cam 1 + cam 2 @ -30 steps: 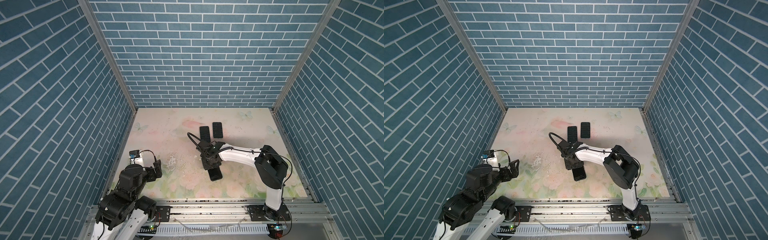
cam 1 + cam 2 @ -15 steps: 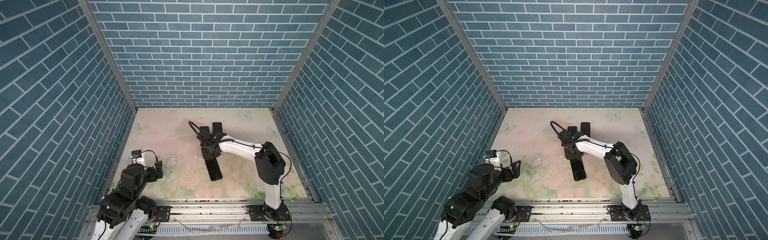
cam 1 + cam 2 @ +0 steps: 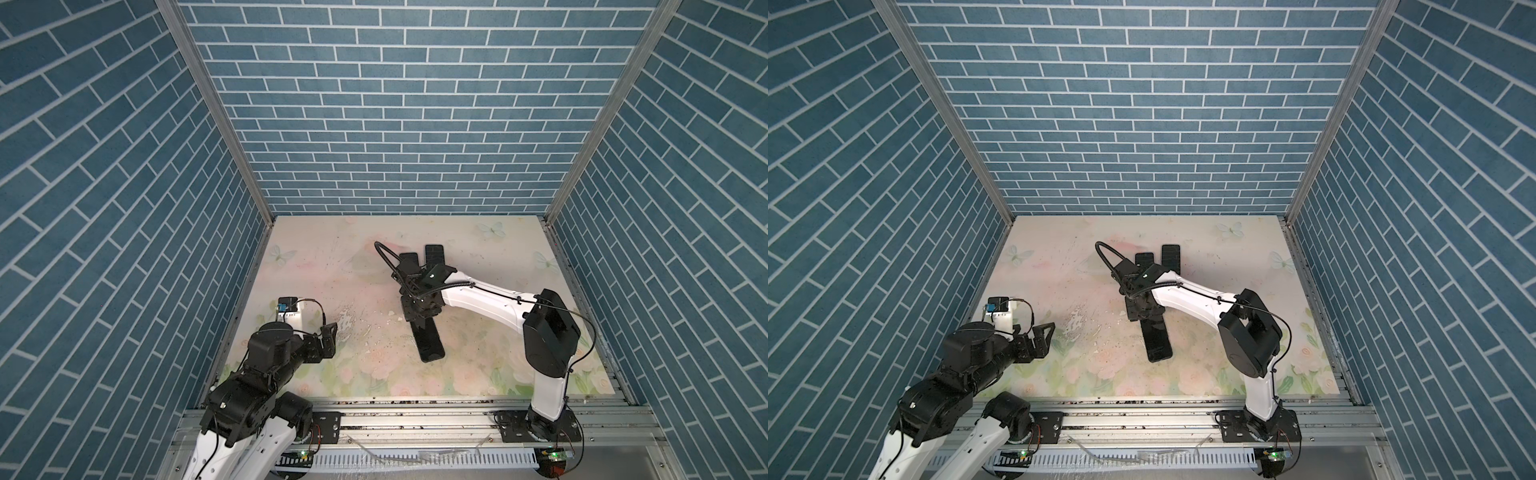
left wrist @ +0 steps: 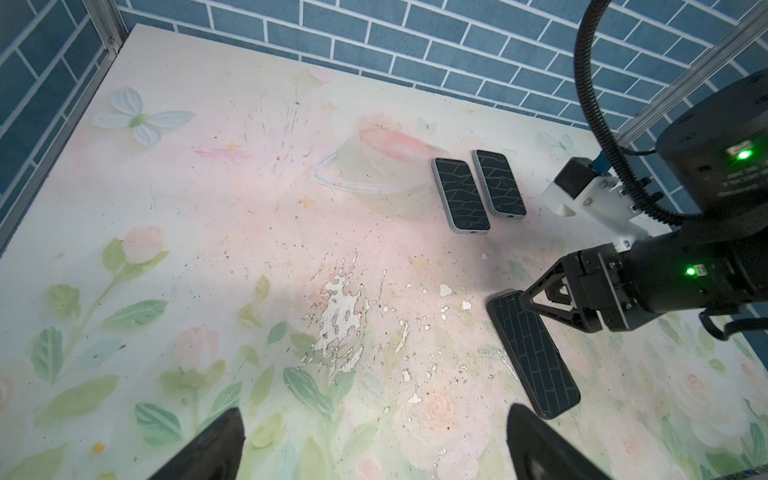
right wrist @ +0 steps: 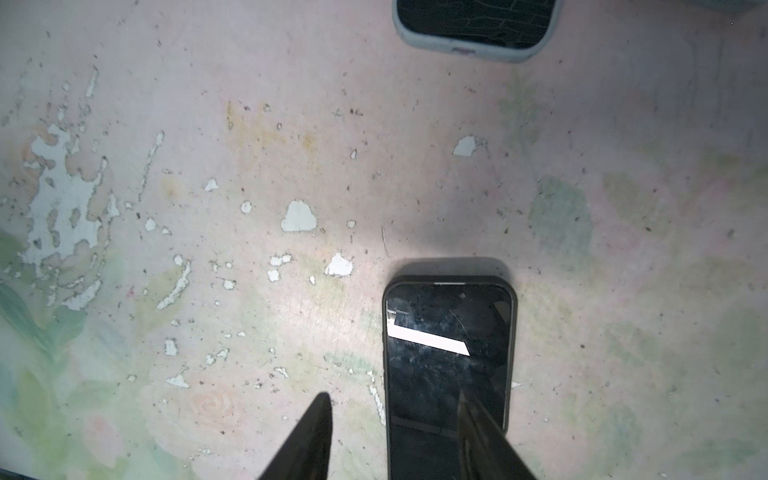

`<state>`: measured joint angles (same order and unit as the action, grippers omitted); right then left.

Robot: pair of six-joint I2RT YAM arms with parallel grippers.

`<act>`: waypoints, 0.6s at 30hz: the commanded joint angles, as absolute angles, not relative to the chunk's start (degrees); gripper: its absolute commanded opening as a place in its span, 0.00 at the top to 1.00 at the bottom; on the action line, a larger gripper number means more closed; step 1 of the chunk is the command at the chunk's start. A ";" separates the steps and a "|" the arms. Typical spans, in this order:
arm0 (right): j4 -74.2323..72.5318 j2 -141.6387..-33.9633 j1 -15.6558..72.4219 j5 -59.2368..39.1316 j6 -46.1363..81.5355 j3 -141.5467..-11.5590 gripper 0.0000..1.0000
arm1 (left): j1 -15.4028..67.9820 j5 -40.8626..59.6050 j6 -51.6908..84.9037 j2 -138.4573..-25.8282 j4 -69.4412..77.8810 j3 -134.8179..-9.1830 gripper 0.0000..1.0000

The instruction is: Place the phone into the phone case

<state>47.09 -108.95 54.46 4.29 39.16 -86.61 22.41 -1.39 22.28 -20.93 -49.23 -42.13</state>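
Phone [image 5: 449, 353] flat under right tool [image 5: 394, 395]; jaws part-open, one finger [image 5: 478, 432] over screen. Left tool [image 4: 374, 409] wide, well apart.

Your right gripper [image 5: 392, 440] hovers over the phone's [image 3: 428, 343] far end, jaws parted, one finger [image 5: 482, 440] above the screen; your left gripper [image 4: 374, 449] sits spread wide, well left of it.

Open floral-print tabletop [image 3: 324, 266] along the left half and near edge. Blocked mid-table by flat black phone [image 3: 428, 340], white right arm [image 3: 482, 299] stretched above it; pair of grey-cased phones [image 4: 460, 195] just behind, side by side.
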 commanded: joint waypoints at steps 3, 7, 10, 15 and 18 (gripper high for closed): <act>50.32 -110.95 54.49 6.99 36.63 -87.60 0.50 | 22.46 -1.57 21.86 -20.02 -48.43 -41.14 0.00; 54.01 -114.25 54.45 13.64 34.93 -89.32 0.51 | 22.41 -1.76 21.91 -22.03 -48.16 -40.78 0.00; 53.91 -115.88 54.31 13.73 32.92 -89.71 0.50 | 22.45 -1.74 22.78 -23.43 -48.68 -41.02 0.00; 52.08 -115.58 54.30 11.80 33.28 -85.83 0.50 | 22.42 -4.70 23.47 -22.01 -50.23 -41.76 0.01; 49.11 -114.31 54.32 9.34 34.08 -81.76 0.49 | 22.47 -5.18 23.59 -20.34 -50.15 -41.70 0.00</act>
